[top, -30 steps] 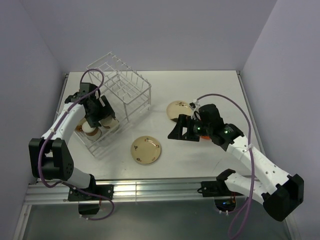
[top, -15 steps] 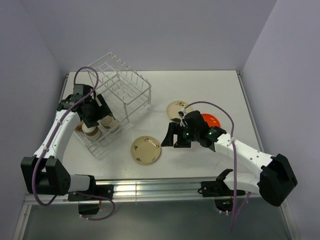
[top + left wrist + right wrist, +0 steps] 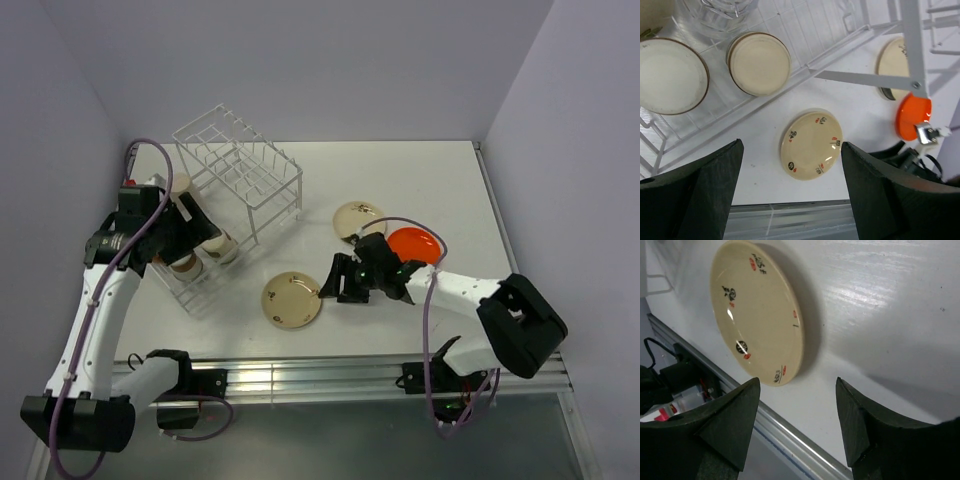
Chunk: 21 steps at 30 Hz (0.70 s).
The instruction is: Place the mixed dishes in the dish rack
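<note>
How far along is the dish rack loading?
Done: beige cup, white bowl and glass sit in the rack's tray. In hand: nothing; the open right pincer hovers by the near cream plate. To do: that plate, the far cream plate and the orange plate.

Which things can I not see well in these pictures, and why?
Clear glass: left wrist view, cut off by the top edge.
Far cream plate: left wrist view, crossed by a dish rack bar.
Orange plate: top view, near rim hidden under the right arm.

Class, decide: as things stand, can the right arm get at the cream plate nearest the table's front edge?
Probably yes: its fingers are open right beside the cream plate, only bare table between.
</note>
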Tool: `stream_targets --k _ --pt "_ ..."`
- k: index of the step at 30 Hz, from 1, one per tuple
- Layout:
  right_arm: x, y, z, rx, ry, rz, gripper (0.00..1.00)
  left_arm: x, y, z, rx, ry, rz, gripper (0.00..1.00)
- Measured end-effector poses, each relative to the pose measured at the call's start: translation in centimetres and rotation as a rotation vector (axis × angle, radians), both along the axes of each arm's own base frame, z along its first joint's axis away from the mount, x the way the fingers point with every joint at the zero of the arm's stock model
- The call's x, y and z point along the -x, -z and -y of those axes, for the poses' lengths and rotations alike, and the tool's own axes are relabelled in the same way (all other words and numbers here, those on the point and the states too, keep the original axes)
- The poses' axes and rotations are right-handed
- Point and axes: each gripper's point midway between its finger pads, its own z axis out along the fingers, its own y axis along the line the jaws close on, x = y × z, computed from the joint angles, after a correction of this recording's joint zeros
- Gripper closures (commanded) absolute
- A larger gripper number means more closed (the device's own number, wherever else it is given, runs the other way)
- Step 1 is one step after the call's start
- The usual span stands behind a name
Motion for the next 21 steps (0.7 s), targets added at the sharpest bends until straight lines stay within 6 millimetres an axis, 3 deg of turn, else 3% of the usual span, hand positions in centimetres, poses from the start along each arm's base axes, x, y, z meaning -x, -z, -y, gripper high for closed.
stream_targets --k 8,12,14,18,21 --pt "0.1 2.8 -2.0 0.014 0.007 -0.020 0.38 1.1 -3.9 0.6 0.048 0.015 0.097 0.16" --pt "-0.1 3.1 -3.8 -0.031 0.007 -0.011 0.48 1.3 -5.7 1.1 0.070 0.036 0.144 0.16" --pt "-0.3 3.3 -4.6 -0.053 0.010 -0.003 0.56 1.4 -6.1 1.3 0.080 0.047 0.155 0.16" --pt "-0.5 4.3 -5.1 -0.067 0.040 -0.006 1.00 1.7 -6.6 1.7 0.098 0.069 0.163 0.16" --pt "-0.7 4.4 -5.3 -0.087 0.056 -0.007 1.00 1.8 -6.8 2.1 0.113 0.085 0.165 0.16"
